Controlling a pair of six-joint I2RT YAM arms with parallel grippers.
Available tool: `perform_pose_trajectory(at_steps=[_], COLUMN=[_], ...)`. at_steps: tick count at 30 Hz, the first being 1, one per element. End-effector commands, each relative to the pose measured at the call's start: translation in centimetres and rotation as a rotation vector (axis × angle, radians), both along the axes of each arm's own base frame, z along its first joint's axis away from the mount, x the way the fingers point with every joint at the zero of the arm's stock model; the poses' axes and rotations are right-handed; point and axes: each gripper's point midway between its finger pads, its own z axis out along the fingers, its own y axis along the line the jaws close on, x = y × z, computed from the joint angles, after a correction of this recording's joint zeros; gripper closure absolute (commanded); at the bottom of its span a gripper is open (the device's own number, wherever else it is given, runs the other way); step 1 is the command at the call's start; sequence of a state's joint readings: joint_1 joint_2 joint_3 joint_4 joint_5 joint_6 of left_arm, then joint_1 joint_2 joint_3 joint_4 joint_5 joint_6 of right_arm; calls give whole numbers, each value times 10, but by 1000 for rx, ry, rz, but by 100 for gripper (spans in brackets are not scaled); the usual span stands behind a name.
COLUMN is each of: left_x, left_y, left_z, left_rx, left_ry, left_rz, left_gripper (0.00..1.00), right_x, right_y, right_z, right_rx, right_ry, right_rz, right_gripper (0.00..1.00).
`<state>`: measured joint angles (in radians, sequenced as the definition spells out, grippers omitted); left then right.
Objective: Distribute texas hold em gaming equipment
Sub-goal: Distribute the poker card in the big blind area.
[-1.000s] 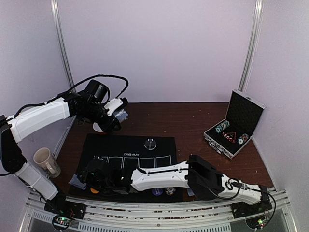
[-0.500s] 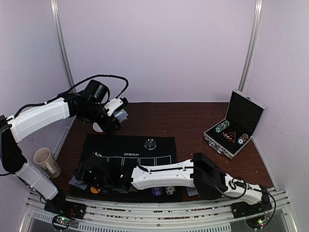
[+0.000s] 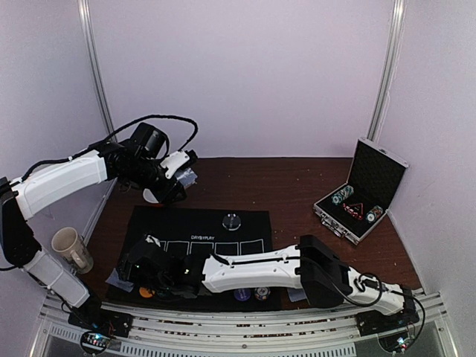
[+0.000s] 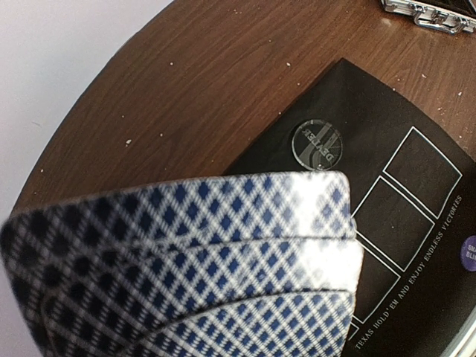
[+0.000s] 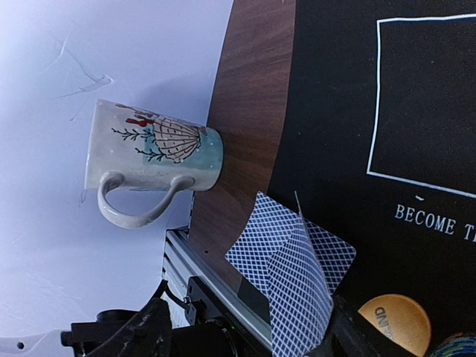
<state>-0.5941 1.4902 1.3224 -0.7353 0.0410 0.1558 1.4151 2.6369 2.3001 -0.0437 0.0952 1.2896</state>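
Observation:
My left gripper [image 3: 184, 176] hovers over the table's back left, shut on a fan of blue-checked playing cards [image 4: 186, 268] that hides its fingers. Below it lie the black mat [image 4: 387, 111] and the clear disc [image 4: 316, 143]. My right gripper [image 3: 138, 268] reaches across to the mat's near left corner and stands open [image 5: 245, 338]. One card [image 5: 256, 242] lies flat there; a second card [image 5: 301, 305] stands tilted against the right-hand finger [image 5: 357, 338]. An orange chip [image 5: 394, 321] lies beside them. A purple chip [image 3: 242, 294] and a black-and-white chip [image 3: 261, 293] sit on the mat's front edge.
A beige shell-painted mug [image 5: 152, 152] stands on the wood left of the mat, near the table's rail [image 5: 216, 286]. An open metal case [image 3: 355, 208] holding more chips sits at the right. The held fan of cards shows partly under the left arm.
My right gripper has slid a little left over the mat corner and its jaws have widened, letting go of the card. The left arm has not moved.

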Motion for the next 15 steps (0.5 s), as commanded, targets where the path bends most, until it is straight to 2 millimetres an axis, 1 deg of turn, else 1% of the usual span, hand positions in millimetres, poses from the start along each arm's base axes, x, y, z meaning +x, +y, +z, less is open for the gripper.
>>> perform_pose_trajectory(at_steps=[1,7,9,12,15], left_x=[6,6,6,5,5], left_y=[-1,-1,-1,-1,-1], left_z=[24,25,25,25,27], left_rx=[-42,-45,-45,-45,-47], left_ry=[-61,-63,-62,-63,-66], left_rz=[-2,-4,-4,-8,-6], left_gripper=[52,52,52,52,52], right_x=[3,4,2,-2,0], right_y=[-10,-13,-12,-8,-8], right_z=[55,55,52,46,39], right_rx=[9,-21,-23,-12,-15], right_ry=[-99,-138,-134,-107,-88], right_rz=[-30,-33,-26,-7,-8], right_gripper=[29,26,25,28,33])
